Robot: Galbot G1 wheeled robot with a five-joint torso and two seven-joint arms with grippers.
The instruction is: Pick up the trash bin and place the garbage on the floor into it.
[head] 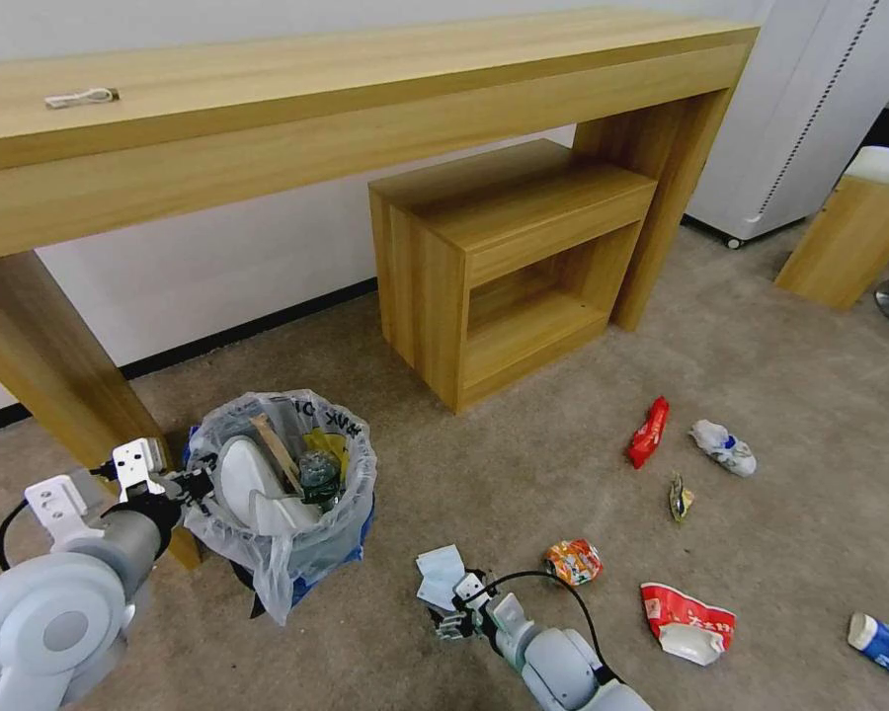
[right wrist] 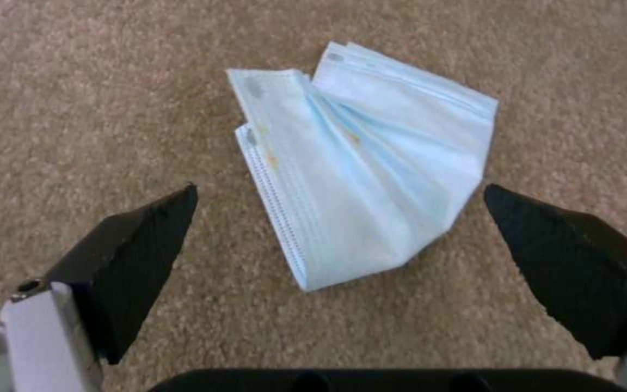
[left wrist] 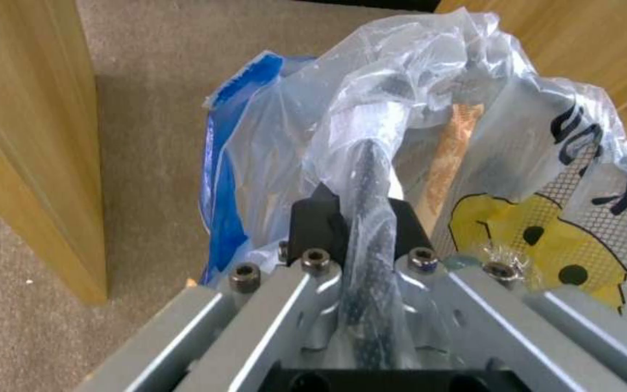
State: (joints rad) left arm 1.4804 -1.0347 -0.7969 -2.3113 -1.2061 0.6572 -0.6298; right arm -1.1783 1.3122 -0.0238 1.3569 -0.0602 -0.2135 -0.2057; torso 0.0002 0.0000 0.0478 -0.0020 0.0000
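Note:
The blue trash bin (head: pixel 279 494) with its crinkly printed bag (left wrist: pixel 430 125) stands on the beige floor (head: pixel 524 464) beside the desk leg. It holds a white slipper, a wooden stick and a bottle. My left gripper (head: pixel 200 484) is shut on the bin's bagged rim (left wrist: pixel 372 179). My right gripper (head: pixel 451 614) is open low over the carpet, its black fingertips (right wrist: pixel 139 245) on either side of a folded pale blue mask (right wrist: pixel 368 163), also (head: pixel 440 575). More garbage lies to the right: a crushed orange can (head: pixel 573 561), red wrapper (head: pixel 649 432), paper cup (head: pixel 688 620).
A long wooden desk (head: pixel 296 109) stands along the wall, with a low wooden shelf unit (head: pixel 509 267) under it. A crumpled white wrapper (head: pixel 724 446), a small dark wrapper (head: pixel 679 497) and a blue-white packet (head: pixel 884 644) lie further right. A wooden stool (head: pixel 845 237) stands at far right.

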